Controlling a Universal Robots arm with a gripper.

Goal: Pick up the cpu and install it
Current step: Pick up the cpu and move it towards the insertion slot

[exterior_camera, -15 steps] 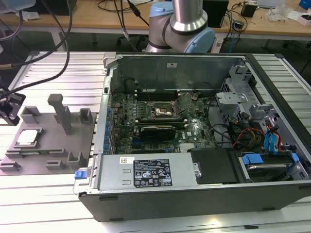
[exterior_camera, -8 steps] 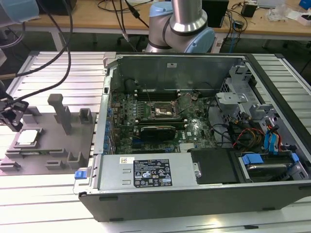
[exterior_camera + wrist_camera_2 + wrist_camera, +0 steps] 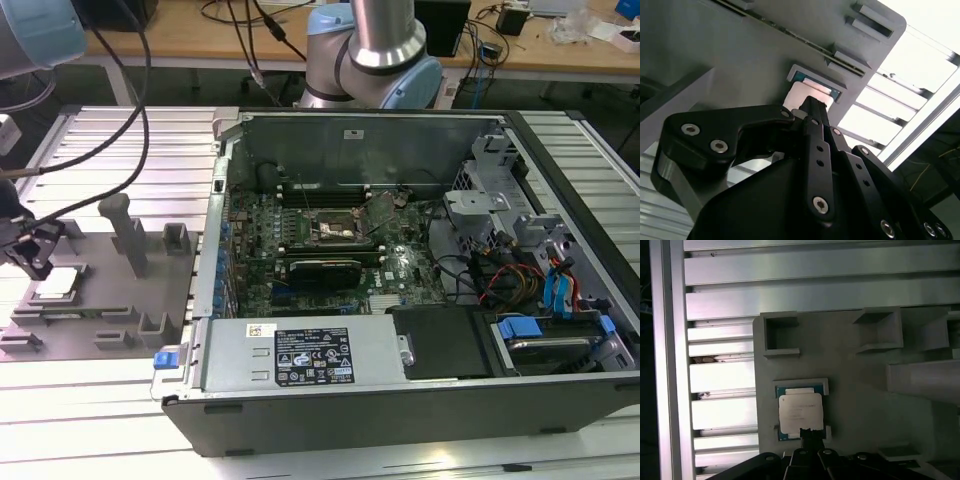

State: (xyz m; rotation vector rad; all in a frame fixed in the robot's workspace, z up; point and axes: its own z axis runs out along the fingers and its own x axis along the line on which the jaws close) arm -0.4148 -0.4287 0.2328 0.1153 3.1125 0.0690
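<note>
cpu (image 3: 800,412) lies flat, metal lid up, in its nest on the grey tray (image 3: 850,390). Long axis runs toward the gripper (image 3: 807,436) at its near edge. Gripper opening: shut. Exterior view adds the motherboard socket (image 3: 335,230), well apart, toward that view's right.

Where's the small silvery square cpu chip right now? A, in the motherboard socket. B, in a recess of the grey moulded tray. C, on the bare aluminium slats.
B: the small silvery square cpu lies flat in a framed recess of the grey moulded tray, with the black gripper at its edge.
</note>
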